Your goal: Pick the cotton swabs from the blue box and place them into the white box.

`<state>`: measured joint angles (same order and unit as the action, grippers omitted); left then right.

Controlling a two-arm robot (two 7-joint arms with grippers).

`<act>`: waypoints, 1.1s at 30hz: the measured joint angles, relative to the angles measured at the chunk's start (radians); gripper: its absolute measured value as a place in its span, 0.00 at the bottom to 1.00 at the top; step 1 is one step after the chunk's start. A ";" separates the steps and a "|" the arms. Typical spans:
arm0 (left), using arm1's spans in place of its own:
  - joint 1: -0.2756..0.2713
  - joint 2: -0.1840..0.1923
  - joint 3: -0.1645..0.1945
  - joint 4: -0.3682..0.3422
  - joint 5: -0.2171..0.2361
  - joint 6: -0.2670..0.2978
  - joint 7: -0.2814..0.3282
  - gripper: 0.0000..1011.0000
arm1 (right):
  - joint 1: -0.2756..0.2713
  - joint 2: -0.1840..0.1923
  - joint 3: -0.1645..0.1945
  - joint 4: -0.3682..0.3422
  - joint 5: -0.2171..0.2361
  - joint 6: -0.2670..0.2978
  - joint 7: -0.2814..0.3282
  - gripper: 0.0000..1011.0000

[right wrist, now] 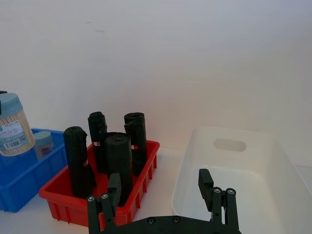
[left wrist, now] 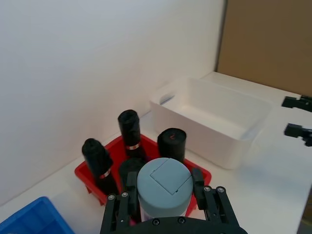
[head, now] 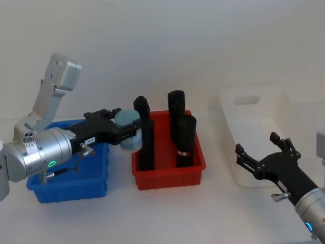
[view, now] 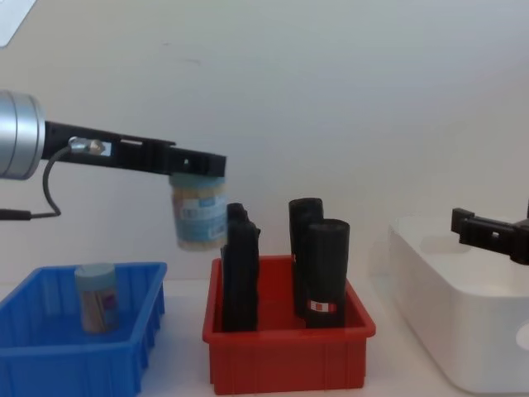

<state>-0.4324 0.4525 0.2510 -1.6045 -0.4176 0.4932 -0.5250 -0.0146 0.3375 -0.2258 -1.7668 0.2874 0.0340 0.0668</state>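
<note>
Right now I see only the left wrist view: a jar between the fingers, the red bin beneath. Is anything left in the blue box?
Observer: Yes, one more cotton swab jar stands upright in the blue box.
Operator: How high is the held one?
Observer: From the chest, the held jar in the left gripper hangs above the red bin's rim, its base seemingly lower than the black cylinders' tops.
Operator: And the right arm?
Observer: The right gripper hovers open in front of the white box's near end.
</note>
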 joint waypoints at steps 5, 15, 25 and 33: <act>-0.011 -0.001 0.009 -0.020 -0.003 0.016 -0.051 0.66 | 0.000 0.000 0.000 0.000 0.000 0.000 0.000 0.99; -0.021 -0.003 0.020 -0.042 -0.007 0.033 -0.103 0.66 | 0.000 0.000 0.000 0.000 0.000 0.000 0.000 0.99; -0.025 -0.004 0.025 -0.051 -0.009 0.041 -0.126 0.66 | 0.001 -0.001 0.000 0.000 -0.001 0.000 0.011 0.99; -0.027 -0.004 0.027 -0.055 -0.010 0.043 -0.135 0.66 | 0.013 -0.004 -0.008 0.000 -0.013 0.011 0.069 0.99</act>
<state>-0.4594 0.4482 0.2778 -1.6596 -0.4275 0.5363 -0.6601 -0.0019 0.3333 -0.2343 -1.7668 0.2744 0.0445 0.1359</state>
